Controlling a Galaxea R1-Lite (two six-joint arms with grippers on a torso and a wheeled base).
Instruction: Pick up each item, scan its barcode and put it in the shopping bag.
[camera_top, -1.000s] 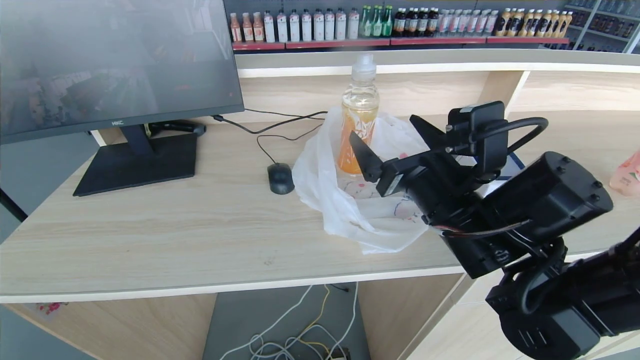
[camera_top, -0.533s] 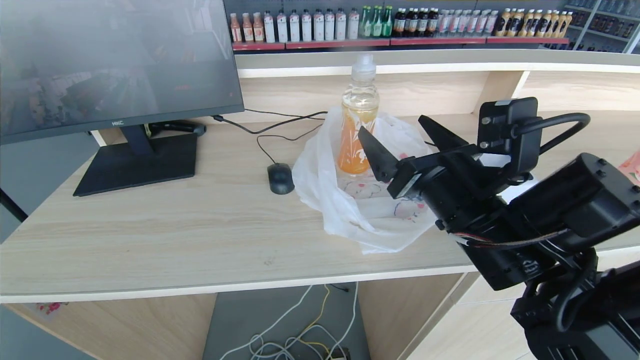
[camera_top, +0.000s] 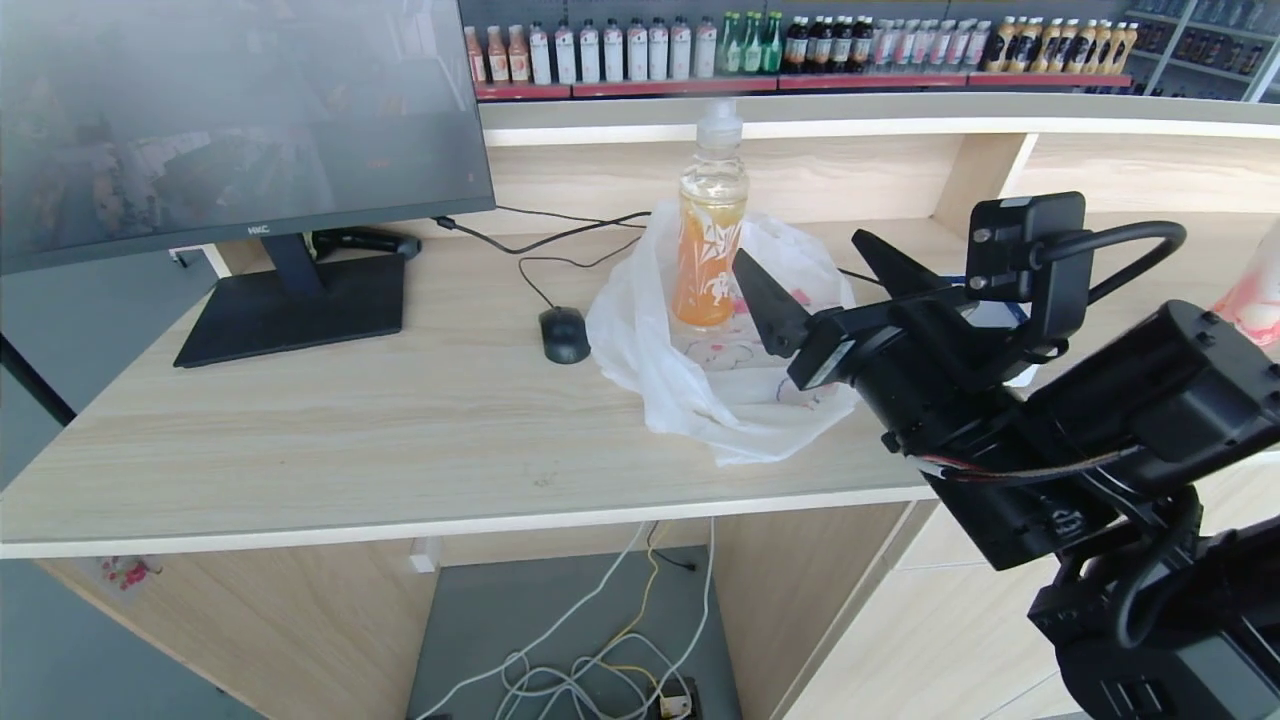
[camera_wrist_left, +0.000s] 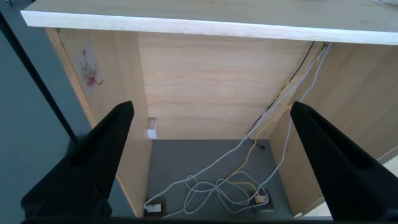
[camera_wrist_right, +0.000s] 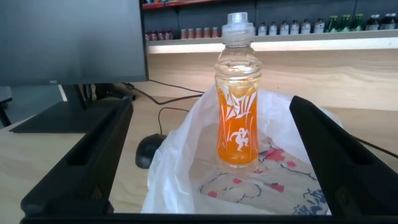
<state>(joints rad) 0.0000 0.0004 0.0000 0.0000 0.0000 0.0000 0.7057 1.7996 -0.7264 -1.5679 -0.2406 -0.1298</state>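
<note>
An orange drink bottle (camera_top: 708, 230) with a clear cap stands upright inside the white plastic shopping bag (camera_top: 700, 385) on the wooden counter; the right wrist view looks straight at the bottle (camera_wrist_right: 237, 118) and the bag (camera_wrist_right: 186, 168). My right gripper (camera_top: 825, 285) hovers open just right of the bag, well above the counter, with nothing between its fingers. My left gripper (camera_wrist_left: 211, 168) is open in front of the counter, higher than its top, facing the cables on the floor. A pink item (camera_top: 1250, 300) lies at the counter's far right edge.
A monitor (camera_top: 230, 120) on a black stand fills the counter's left. A black mouse (camera_top: 563, 335) lies just left of the bag, its cable running back. A raised ledge (camera_top: 850, 115) runs behind the counter, with shelves of bottles beyond.
My right arm has drawn back to the right, away from the bag, gripper still open. The head view has shifted a little between the last two frames.
</note>
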